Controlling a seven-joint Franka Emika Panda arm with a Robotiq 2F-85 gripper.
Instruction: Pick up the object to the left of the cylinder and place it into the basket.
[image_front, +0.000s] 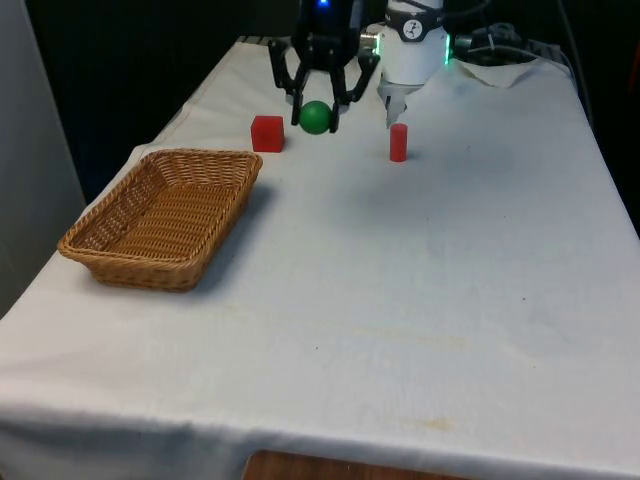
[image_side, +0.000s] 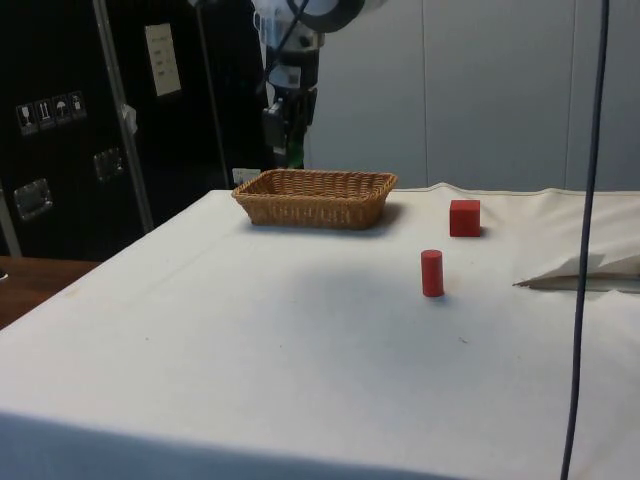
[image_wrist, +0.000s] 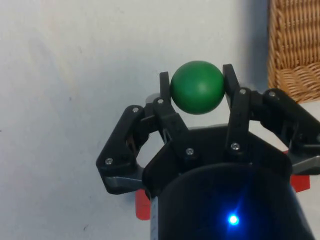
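My gripper (image_front: 316, 112) is shut on a green ball (image_front: 316, 117), holding it clear above the cloth. In the wrist view the ball (image_wrist: 197, 87) sits pinched between the two black fingertips (image_wrist: 231, 80). A red cube (image_front: 267, 133) rests on the cloth just to the front view's left of the ball, and its edges (image_wrist: 142, 206) peek out from under the gripper. The red cylinder (image_front: 398, 142) stands upright to the front view's right. The wicker basket (image_front: 160, 215) lies at the front view's left, nearer the camera, with nothing in it; its rim (image_wrist: 295, 45) is close by.
In the side view the basket (image_side: 315, 197), cube (image_side: 464, 217) and cylinder (image_side: 431, 273) stand well apart on the white cloth. A crumpled fold of cloth (image_front: 500, 72) lies by the robot's base. A dark cable (image_side: 590, 200) hangs down in the side view.
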